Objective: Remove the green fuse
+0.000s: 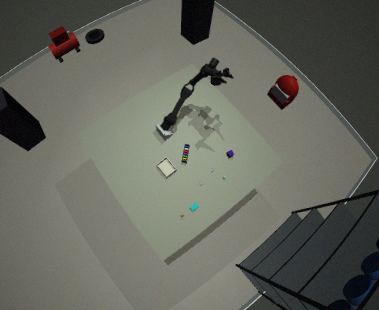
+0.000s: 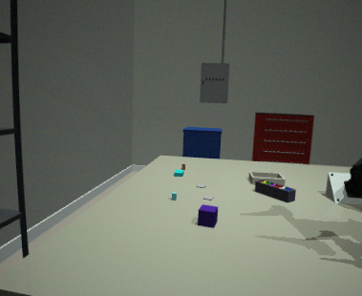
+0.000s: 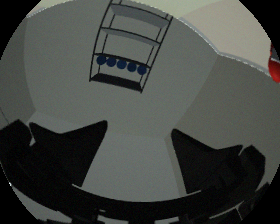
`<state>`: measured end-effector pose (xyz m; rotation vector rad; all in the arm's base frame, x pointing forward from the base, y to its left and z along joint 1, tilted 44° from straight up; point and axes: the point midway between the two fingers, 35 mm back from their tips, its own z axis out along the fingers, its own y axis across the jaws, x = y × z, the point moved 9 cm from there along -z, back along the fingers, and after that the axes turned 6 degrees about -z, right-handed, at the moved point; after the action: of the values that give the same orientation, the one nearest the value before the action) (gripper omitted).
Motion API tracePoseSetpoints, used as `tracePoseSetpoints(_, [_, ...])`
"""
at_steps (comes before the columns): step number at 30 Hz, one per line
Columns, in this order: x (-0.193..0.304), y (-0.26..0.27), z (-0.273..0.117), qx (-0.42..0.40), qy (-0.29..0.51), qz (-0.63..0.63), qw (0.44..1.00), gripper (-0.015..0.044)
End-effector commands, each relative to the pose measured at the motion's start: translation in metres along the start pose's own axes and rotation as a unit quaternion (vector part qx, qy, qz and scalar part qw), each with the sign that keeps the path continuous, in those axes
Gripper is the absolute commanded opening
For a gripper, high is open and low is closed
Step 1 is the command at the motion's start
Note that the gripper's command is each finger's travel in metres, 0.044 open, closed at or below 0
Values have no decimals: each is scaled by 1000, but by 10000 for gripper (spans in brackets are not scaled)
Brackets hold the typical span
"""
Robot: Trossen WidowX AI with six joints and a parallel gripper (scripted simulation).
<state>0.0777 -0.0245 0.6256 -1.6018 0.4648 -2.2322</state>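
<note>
in the top view the black two-fingered pincer [image 1: 227,74] [image 3: 140,128] is released, well apart from the long narrow black fuse block [image 1: 185,154] [image 2: 275,191], where the small green fuse [image 1: 184,157] sits in the row of coloured fuses. the shallow beige square tray [image 1: 166,168] [image 2: 266,179] lies near the block. in the exterior view a dark purple cube [image 2: 207,216] [image 1: 230,153] stands on the pale table [image 2: 127,248] [image 1: 143,200]. in the wrist view the fingers stand wide apart, with a black-framed shelf rack [image 3: 94,67] [image 2: 17,129] beyond.

On the bench [image 1: 133,150] [image 2: 141,258], the tray [image 1: 174,175] [image 2: 266,179] lies beside the fuse block [image 1: 185,154] [image 2: 275,192]. The arm's base [image 1: 160,128] [image 2: 335,187] stands near both.
</note>
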Motion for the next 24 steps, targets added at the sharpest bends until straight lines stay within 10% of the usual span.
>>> tracePoseSetpoints(1, [0, 2, 1, -2, -1, 4, 1000, 374])
tracePoseSetpoints(12, [-44, 105, 71, -111, -107, 233, 960, 85])
tracePoseSetpoints(24, [-163, 225, 133, -291, -256, 465, 796, 74])
